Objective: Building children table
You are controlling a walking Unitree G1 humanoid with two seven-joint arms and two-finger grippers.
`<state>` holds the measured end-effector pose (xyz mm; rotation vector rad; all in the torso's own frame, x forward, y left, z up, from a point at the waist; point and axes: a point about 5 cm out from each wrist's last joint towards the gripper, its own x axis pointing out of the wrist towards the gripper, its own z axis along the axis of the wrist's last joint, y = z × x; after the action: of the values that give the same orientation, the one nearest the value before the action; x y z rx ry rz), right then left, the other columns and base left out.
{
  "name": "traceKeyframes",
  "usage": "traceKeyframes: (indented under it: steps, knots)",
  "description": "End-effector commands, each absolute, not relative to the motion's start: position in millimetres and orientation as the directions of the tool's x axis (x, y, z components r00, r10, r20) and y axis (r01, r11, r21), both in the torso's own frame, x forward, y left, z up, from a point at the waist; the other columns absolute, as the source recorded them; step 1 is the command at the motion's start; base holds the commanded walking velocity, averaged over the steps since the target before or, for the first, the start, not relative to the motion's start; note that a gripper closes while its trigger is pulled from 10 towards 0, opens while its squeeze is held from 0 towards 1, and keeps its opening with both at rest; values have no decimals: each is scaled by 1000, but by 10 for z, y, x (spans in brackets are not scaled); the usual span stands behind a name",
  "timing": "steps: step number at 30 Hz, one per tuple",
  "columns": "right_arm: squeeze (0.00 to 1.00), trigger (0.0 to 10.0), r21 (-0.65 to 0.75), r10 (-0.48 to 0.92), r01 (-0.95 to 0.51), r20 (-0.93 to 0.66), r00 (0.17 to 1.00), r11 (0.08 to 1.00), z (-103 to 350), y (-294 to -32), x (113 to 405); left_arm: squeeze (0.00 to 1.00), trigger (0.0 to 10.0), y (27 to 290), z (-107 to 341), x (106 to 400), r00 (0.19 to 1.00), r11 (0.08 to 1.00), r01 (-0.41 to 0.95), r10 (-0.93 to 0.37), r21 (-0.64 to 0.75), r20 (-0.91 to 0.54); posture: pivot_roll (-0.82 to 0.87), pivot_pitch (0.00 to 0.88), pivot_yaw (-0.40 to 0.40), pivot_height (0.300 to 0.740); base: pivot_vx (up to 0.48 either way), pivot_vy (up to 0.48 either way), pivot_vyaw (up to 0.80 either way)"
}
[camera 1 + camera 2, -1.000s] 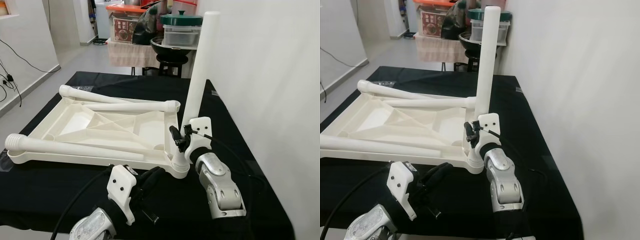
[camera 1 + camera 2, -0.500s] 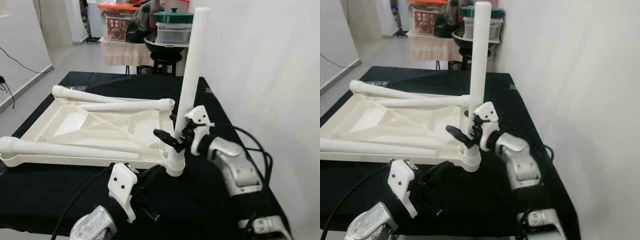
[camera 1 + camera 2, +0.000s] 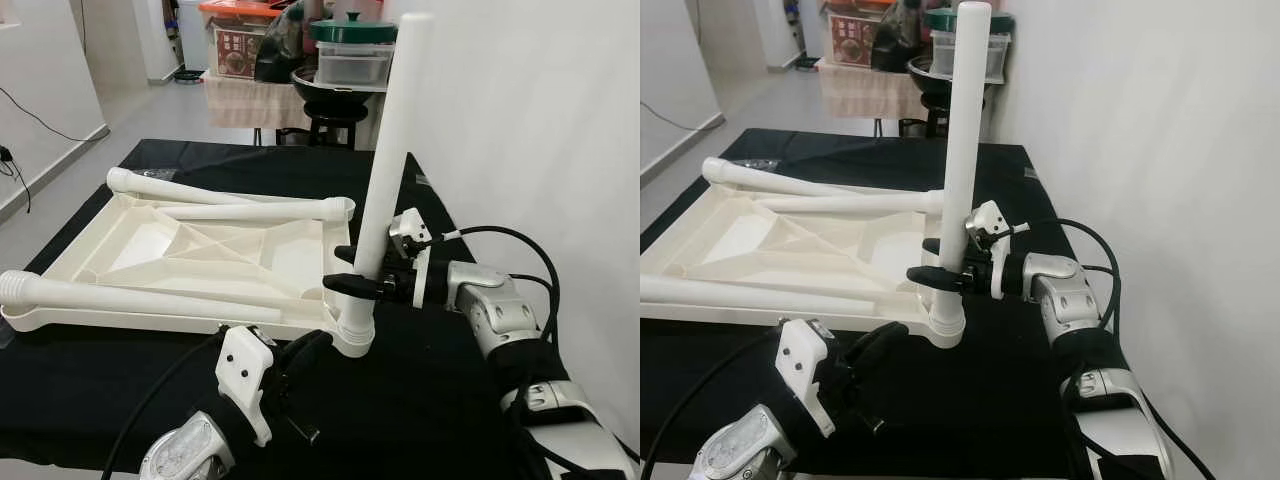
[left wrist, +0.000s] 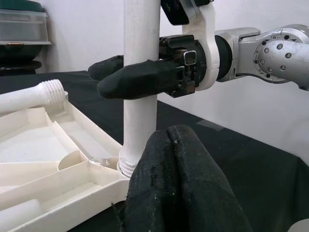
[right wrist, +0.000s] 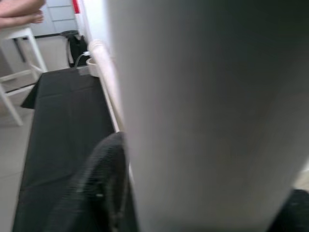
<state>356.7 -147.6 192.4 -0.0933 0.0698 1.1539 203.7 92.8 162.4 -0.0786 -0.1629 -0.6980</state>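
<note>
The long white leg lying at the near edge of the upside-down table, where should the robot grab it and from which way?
Probably around the middle of the lying leg, coming down from above. It is a smooth round tube resting across the tabletop, so the top is free and the fingers can close on both sides. The ridged screw end should stay bare for threading. The right gripper is already clamped on the upright leg.

A black-covered table (image 3: 440, 380) carries the upturned white tabletop (image 3: 200, 260).

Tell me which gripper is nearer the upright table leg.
Right. The right gripper is clamped around the upright leg just above its base; the left gripper hangs low in front of the base, apart from it.
</note>
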Motion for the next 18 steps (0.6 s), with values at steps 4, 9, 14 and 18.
traceKeyframes:
  steps: [4, 9, 14, 18]
  knots:
    - [0, 0, -63, 899, -904, -95, 428, 423, 1888, -1522, 3536, 0, 10000, 923, 1614, 2013, 753, 759, 650, -637, -31, 165, 13, 0, -105, 740, 0, 0, 0]
    - [0, 0, 16, 840, -841, -61, 539, 540, 1734, -1403, 3344, 0, 10000, 931, 1627, 2006, 752, 759, 651, -638, -30, 167, 8, 0, -110, 740, 0, 0, 0]
    - [0, 0, 160, 313, -298, -76, 947, 941, 1573, -1258, 3200, 0, 10000, 959, 1639, 2007, 752, 759, 650, -638, -29, 168, -10, 0, -103, 740, 0, 0, 0]
    - [0, 0, 161, 191, -175, -94, 977, 971, 1485, -1198, 3018, 0, 10000, 974, 1639, 2023, 752, 759, 650, -638, -28, 167, -18, 0, -92, 740, 0, 0, 0]
